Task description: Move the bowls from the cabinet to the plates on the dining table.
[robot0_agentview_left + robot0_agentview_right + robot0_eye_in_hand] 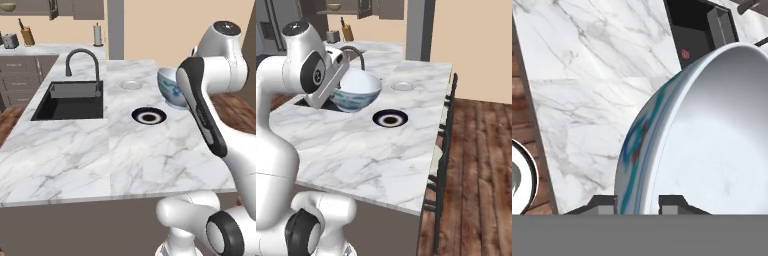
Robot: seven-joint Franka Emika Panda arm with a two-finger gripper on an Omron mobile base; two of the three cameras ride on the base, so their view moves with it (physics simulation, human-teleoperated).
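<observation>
Note the white, blue-patterned bowl (357, 89) held above the tabletop (351, 145), beside the sink (72, 100): jaws pinch its thin rim. Treat it as rigid, glossy, breakable; keep it level.

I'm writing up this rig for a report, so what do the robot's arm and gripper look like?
The glossy white arm has rounded shells, black joint rings and a black stripe along one link. Round dark-grey caps close its joints. The gripper ends in two small dark-grey blocky fingertips. No cables are visible.
</observation>
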